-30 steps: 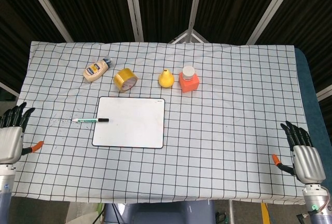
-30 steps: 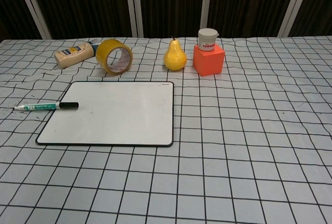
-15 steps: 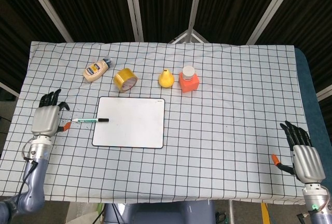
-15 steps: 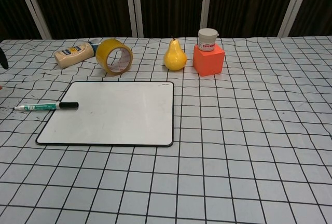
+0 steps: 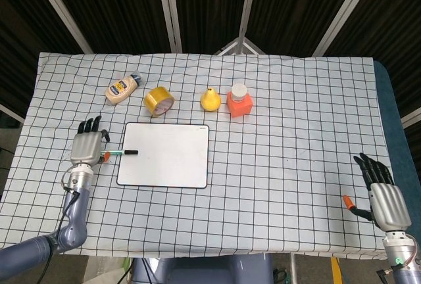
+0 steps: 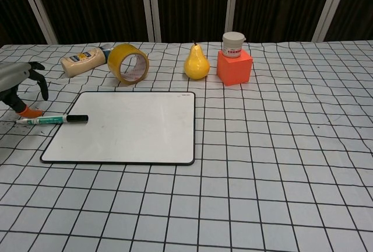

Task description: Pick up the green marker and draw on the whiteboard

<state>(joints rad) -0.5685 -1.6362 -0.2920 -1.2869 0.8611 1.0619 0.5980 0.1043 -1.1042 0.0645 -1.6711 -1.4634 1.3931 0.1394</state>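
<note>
Head view: green marker lies left-right, black cap toward whiteboard; left hand spread, seemingly empty.

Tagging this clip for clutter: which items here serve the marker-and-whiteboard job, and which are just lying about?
Job: green marker, whiteboard, left hand hovering over the marker's end.
Lying about: mayonnaise bottle, yellow tape roll, pear, orange block, white jar on it.

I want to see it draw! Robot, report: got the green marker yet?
Left hand open over the green marker, not gripping. Right hand open, idle at table edge. Marker's cap end lies on the whiteboard. Nothing in the way.
</note>
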